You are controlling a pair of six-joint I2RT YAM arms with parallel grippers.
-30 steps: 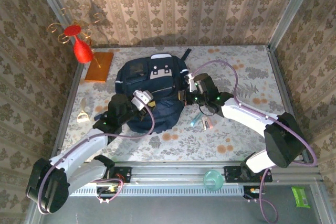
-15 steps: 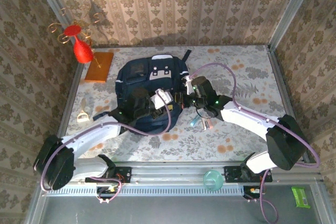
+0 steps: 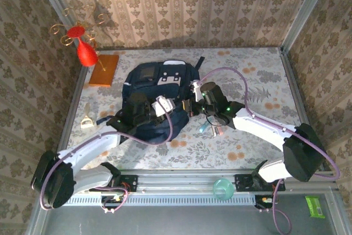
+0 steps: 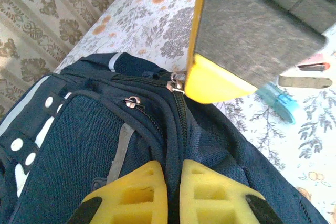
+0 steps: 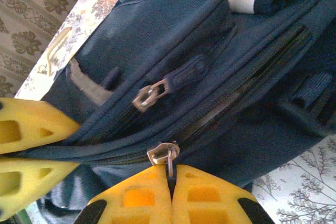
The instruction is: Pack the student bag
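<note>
The student bag (image 3: 147, 76) lies flat in the middle of the table, dark navy with a grey-white patch. My left gripper (image 3: 180, 109) is near its right edge; its yellow fingers (image 4: 139, 195) are shut on the fabric ridge along the bag's (image 4: 79, 145) zipper line. My right gripper (image 3: 193, 102) faces it from the right and is shut on the metal zipper pull (image 5: 168, 156) of the main zipper, fingertips (image 5: 202, 190) pressed together. A second zipper pull (image 5: 149, 95) hangs free above. The left gripper's yellow fingers (image 5: 29, 129) show at the left of the right wrist view.
Pens and a small pink item (image 3: 212, 129) lie just right of the bag. An orange-brown board (image 3: 104, 70) and a red vase (image 3: 86, 52) stand at the back left. A pale clip (image 3: 87, 122) lies at the left, a green cup (image 3: 221, 188) by the front rail.
My left arm has moved a little to the right over the bag, and its gripper is now shut on the zipper ridge. The right gripper has stayed shut on the zipper pull.
</note>
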